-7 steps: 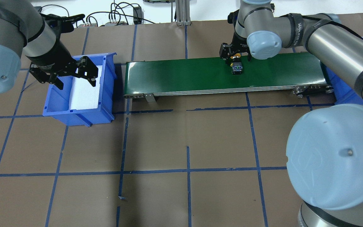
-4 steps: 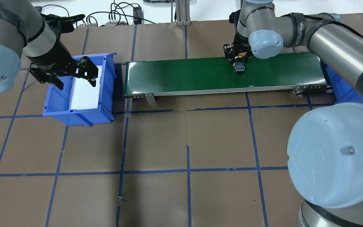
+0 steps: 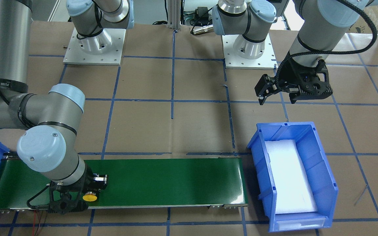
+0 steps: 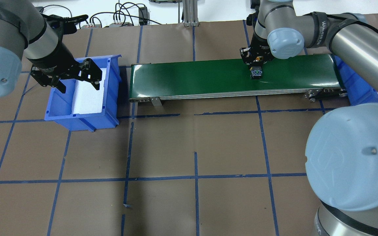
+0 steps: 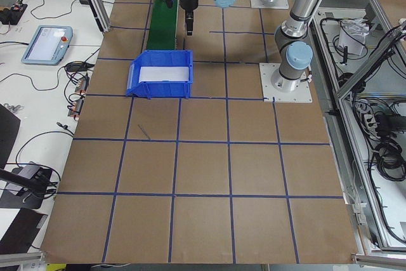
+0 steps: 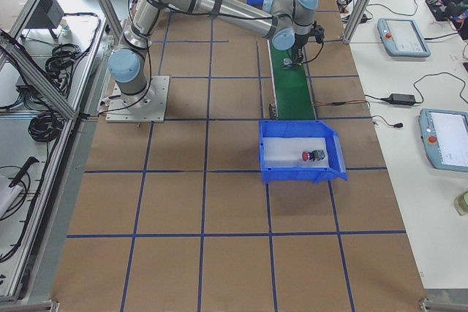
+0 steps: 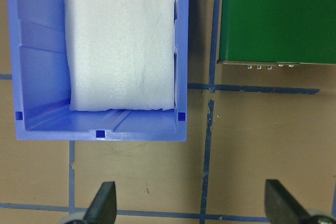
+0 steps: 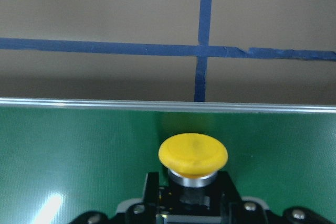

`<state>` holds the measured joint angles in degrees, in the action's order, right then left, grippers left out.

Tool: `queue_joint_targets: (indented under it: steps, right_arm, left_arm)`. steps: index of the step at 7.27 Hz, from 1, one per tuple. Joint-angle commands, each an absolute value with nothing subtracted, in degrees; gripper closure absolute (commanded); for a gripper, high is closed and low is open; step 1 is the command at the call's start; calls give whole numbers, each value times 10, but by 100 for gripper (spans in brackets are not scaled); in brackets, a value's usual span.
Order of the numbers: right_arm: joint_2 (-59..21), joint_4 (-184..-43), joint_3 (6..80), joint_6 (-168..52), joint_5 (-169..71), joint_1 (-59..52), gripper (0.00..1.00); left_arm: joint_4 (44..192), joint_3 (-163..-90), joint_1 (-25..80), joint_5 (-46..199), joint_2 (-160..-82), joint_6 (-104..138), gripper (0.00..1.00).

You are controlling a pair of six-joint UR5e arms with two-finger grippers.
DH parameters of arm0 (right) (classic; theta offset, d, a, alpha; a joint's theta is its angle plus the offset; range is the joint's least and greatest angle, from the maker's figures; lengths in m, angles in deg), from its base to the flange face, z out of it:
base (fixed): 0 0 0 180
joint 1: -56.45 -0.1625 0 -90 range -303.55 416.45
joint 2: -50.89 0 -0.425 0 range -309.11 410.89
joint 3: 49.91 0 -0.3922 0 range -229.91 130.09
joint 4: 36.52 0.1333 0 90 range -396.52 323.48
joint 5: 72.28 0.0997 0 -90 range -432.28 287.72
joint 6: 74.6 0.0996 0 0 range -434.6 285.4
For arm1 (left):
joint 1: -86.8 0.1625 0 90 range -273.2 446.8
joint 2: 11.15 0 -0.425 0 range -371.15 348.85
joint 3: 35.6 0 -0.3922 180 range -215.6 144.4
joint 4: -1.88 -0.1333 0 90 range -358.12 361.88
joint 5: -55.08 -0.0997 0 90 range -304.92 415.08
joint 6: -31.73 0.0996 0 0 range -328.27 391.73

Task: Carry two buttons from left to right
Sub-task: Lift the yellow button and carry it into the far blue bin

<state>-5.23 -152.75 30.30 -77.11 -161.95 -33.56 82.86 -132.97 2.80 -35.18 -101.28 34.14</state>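
Observation:
The yellow button (image 8: 193,153) lies on its side on the right part of the green conveyor belt (image 4: 192,77), its cap pointing away from the robot. My right gripper (image 4: 256,64) stands over it and looks shut on its collar, with the grey contact block (image 4: 256,73) sticking out toward the robot. The red button (image 6: 314,156) rests on white foam in the blue bin (image 6: 300,173) at the belt's right end. My left gripper (image 4: 79,87) hangs open and empty above the left blue bin (image 4: 87,123), which holds only white foam.
The belt runs between the two bins, and only a corner of the right bin (image 4: 356,88) shows from overhead. Brown paper with blue tape lines (image 4: 195,178) covers the table. Cables and an aluminium post (image 4: 189,13) sit along the far edge.
My right gripper has shifted to the right along the belt together with the yellow button, and its fingers look closer to the button. The left arm has stayed where it was.

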Motion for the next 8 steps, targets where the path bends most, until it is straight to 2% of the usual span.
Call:
queue_joint_targets:
  steps: [1, 5, 8]
  right_arm:
    - [-63, -1519, 296, -786, -1615, -314, 88]
    - [-93, -1404, 235, -878, -1615, -209, 90]
    - [-91, -1361, 222, -991, -1623, -96, 92]
  left_arm:
    - [828, -1329, 28, -352, -1012, 356, 0]
    - [828, -1330, 27, -352, -1012, 360, 0]
    - [829, -1330, 27, -352, -1011, 360, 0]
